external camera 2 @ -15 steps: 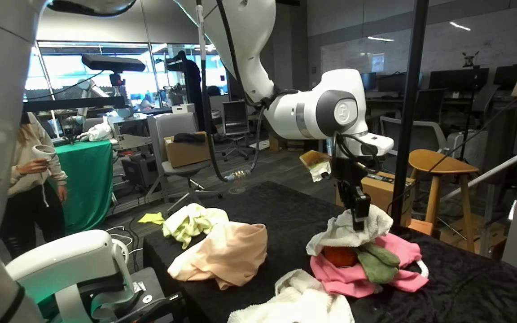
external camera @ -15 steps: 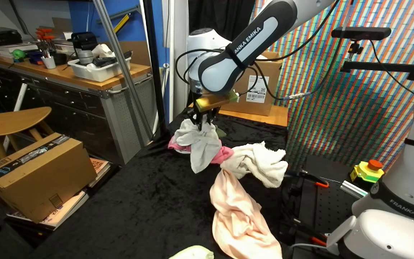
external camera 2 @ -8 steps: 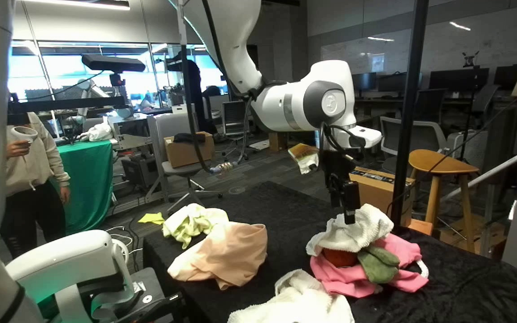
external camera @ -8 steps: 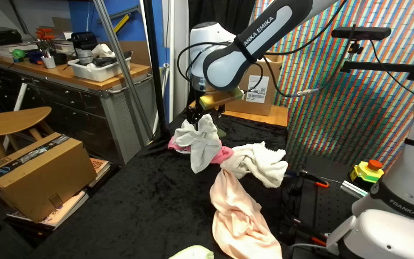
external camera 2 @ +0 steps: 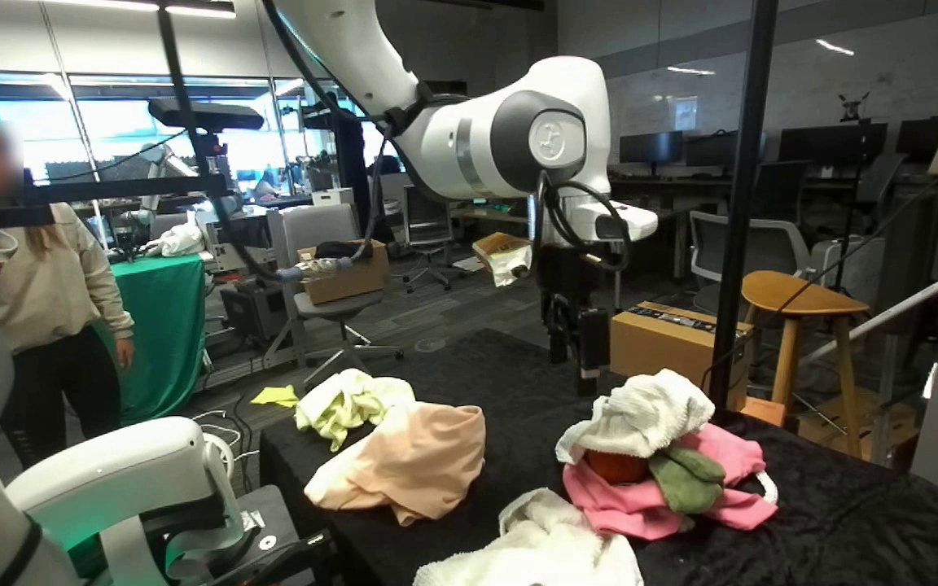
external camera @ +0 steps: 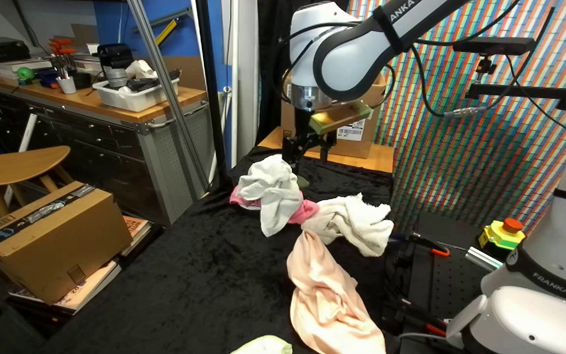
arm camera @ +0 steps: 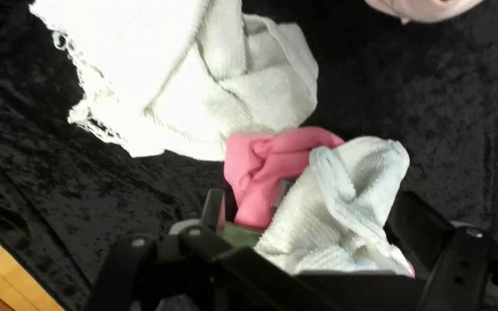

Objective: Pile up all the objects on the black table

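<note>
Your gripper has risen and shifted leftward in exterior view since earlier frame, now beside white rag; fingers spread wide, holding nothing. Left to right on black table: yellow-green cloth, left of centre; peach cloth just beside it; cream rag, bottom edge; white rag heaped atop pink towel, lower right of frame.

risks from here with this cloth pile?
1. The white rag lies over a red, rounded thing, so it might slide off if bumped.
2. In the wrist view the cream towel meets the pink cloth; lifting the towel could tug the cloth and shift the rag above.
3. The open claw hangs near the white rag; a low sideways move might snag it.
</note>
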Robot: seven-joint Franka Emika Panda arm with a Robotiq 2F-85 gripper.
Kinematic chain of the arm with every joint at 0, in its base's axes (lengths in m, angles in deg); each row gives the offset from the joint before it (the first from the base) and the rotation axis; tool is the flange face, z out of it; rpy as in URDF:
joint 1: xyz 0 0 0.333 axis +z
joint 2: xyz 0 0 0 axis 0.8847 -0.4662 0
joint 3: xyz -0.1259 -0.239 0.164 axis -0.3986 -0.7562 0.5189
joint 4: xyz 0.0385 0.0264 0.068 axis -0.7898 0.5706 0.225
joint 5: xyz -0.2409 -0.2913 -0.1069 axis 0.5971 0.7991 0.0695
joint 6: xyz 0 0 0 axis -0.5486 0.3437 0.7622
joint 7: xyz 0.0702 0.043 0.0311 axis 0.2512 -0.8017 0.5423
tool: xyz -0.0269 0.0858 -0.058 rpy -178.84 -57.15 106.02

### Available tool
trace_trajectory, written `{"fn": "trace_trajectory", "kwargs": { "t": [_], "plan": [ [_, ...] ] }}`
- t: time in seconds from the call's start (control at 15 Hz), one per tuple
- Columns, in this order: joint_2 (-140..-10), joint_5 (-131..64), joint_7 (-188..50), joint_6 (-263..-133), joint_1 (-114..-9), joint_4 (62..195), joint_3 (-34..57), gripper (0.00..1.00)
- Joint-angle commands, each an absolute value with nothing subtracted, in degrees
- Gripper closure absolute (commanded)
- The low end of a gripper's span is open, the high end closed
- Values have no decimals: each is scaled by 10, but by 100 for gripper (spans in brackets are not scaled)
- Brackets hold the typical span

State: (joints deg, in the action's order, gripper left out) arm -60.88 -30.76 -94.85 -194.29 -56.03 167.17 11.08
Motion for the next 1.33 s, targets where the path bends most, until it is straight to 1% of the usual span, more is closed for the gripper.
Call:
{"fn": "trace_trajectory", "kwargs": {
  "t": [0.0, 0.27, 0.47, 0.87, 1.27],
  "plan": [
    [-524, -341, -888, -1928, -588, 1765, 126, 0],
    [-493, -356, -857, -1935, -608, 1832, 127, 0],
    [-502, -353, -846, -1962, -619, 1864, 127, 0],
    [-553, -372, -795, -2042, -632, 1896, 121, 0],
    [-630, -386, -751, -2115, -642, 1887, 118, 0]
  ]
}}
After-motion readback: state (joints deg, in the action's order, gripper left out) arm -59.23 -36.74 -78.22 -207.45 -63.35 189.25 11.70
